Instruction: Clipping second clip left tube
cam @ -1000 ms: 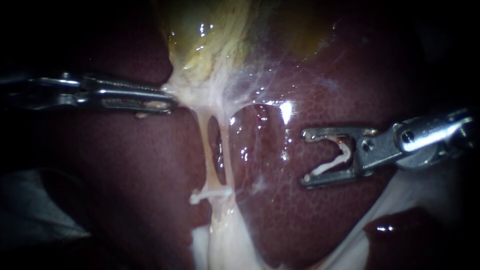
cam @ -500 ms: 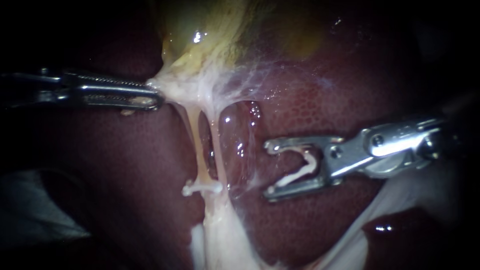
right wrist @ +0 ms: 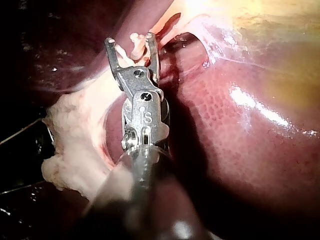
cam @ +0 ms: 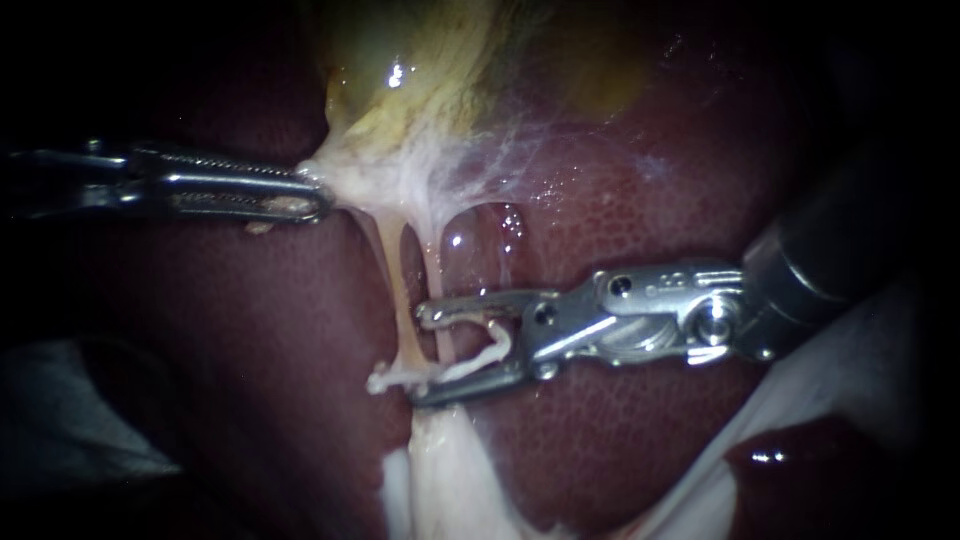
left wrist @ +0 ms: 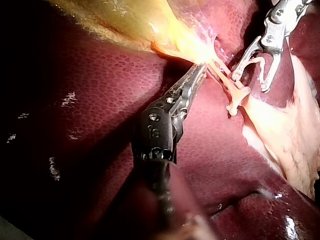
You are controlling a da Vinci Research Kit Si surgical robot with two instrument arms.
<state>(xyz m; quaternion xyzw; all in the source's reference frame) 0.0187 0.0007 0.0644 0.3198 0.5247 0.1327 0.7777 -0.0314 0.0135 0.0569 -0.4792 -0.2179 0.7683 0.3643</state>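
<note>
Our left instrument (cam: 316, 195) comes in over the dark red liver (cam: 620, 430), its claw clenched on the pale tissue where the yellowish gallbladder (cam: 430, 70) narrows. Two thin strands hang taut from that spot, the left tube (cam: 398, 300) and the right tube (cam: 437, 275), with a slit of liver showing between them. A closed clip (cam: 395, 379) lies across their lower ends, just above a mass of white fat (cam: 440, 480).

Our right instrument (cam: 421, 355) has its claw spread wide, grasping an open clip (cam: 487, 352) whose white legs lie along both jaws. The right tube passes behind those jaws. The left tube sits just at their tips, and we cannot tell whether it is inside. The lower jaw rests just beside the closed clip.
</note>
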